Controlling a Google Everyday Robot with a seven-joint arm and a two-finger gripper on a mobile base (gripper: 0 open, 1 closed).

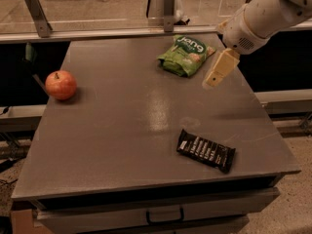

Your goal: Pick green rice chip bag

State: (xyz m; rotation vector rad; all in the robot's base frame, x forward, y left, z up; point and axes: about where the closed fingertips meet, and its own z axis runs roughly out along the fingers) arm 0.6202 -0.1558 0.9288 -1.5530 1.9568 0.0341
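Observation:
The green rice chip bag (186, 54) lies flat on the grey table (117, 130), at the far middle-right, with white lettering on its far end. My gripper (212, 81) hangs from the white arm that comes in from the upper right. It is above the table just to the right of the bag and a little nearer than it. It does not touch the bag.
A red apple (61, 85) sits at the table's left edge. A black wrapped bar (205, 150) with white print lies near the front right. A metal rail with upright posts (37, 7) runs behind the table. A drawer handle (164, 215) is below the front edge.

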